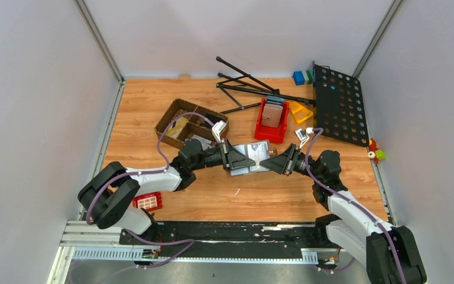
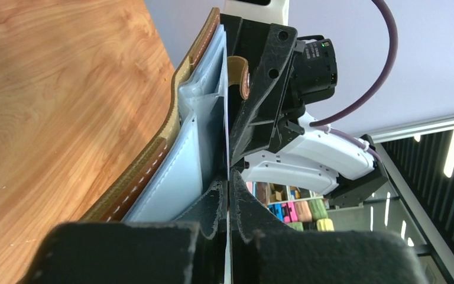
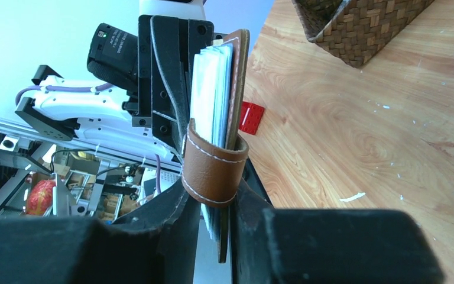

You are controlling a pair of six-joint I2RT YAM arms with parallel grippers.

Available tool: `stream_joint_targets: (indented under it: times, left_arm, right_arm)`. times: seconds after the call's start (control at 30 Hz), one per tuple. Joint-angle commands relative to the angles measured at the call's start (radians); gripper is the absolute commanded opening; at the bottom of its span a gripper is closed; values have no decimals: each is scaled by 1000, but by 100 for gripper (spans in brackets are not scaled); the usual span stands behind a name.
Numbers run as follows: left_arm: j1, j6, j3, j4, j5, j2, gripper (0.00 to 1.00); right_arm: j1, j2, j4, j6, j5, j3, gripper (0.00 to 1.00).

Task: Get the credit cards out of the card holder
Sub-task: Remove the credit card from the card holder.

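Observation:
The brown leather card holder point(image 1: 254, 155) hangs above the table's middle, between my two grippers. In the left wrist view its stitched cover point(image 2: 148, 171) and pale sleeves point(image 2: 195, 136) lie left of my fingers. My left gripper point(image 2: 229, 177) is shut on the thin edge of one of the holder's pale sleeves. In the right wrist view the holder's cover point(image 3: 239, 77), its pale stack of sleeves and cards point(image 3: 213, 89) and the tab clasp point(image 3: 213, 165) sit between my right gripper's point(image 3: 213, 192) fingers. The right gripper is closing on the holder.
A woven basket point(image 1: 190, 121) stands behind the left arm. A red bin point(image 1: 271, 121) holding a pinkish slab sits just behind the holder. Black stand rods point(image 1: 248, 83) and a perforated black plate point(image 1: 338, 103) lie at the back right. A red gridded block point(image 1: 148, 201) lies by the left base.

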Motion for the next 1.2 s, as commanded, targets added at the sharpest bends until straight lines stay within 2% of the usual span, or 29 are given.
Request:
stream_joint_targets:
  times: [0.0,0.47,0.8,1.17]
  left_arm:
    - [3,-4,-6,109,44,-58,0]
    - [38,0,-62,100,80,-103,0]
    - [89,-18,-110,132,77,-128,0]
    - [108,48,-111,6,76,-186,0]
  right_arm:
    - [9,-3,44,20,-13,1,21]
    - [-5,-1,98,73,3,-27,4]
    - [-17,-1,95,78,6,-39,3]
    - [-31,-8,66,57,9,-42,5]
